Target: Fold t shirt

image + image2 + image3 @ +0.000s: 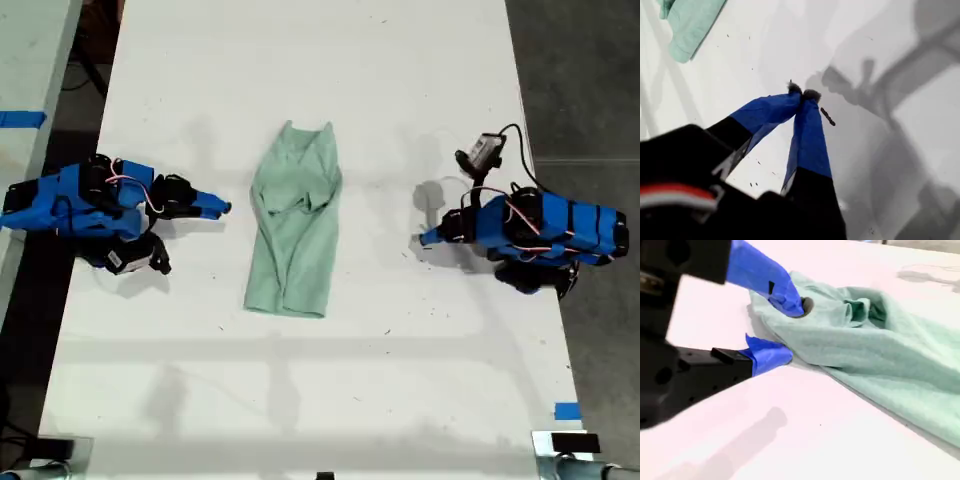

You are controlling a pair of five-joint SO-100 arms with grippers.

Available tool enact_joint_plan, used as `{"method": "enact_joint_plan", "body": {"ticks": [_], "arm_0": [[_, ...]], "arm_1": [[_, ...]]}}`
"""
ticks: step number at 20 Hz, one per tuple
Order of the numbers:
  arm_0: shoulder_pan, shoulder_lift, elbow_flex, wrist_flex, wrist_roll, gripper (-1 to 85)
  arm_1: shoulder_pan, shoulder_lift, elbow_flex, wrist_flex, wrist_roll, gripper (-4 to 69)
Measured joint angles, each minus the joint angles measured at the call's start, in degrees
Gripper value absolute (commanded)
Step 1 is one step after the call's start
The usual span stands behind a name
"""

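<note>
The small pale mint-green cloth t shirt lies lengthwise on the white desk between my two blue-taped grippers. It is folded into a narrow strip, with a bunched fold near its upper half.

My second gripper, at the exterior view's left, is parted to a moderate gap and holds nothing. Just ahead of it is the edge of the t shirt. Its lower fingertip is held above the desk beside that edge, and the upper one is in front of the cloth.

My first gripper, at the exterior view's right, is pinched closed with its tips together and empty. It is over bare desk, and the t shirt is well ahead of it and off to one side.
</note>
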Motion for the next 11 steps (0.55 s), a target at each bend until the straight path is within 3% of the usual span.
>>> {"method": "enact_joint_plan", "body": {"ticks": [4,11], "arm_0": [[0.97,0.00,0.00,0.00,4.39,11.5],[-0.09,0.00,0.00,0.00,4.83,11.5]], "arm_1": [[0.00,0.00,0.00,0.00,0.00,1.2],[0.00,0.00,0.00,0.00,0.00,1.2]]}}
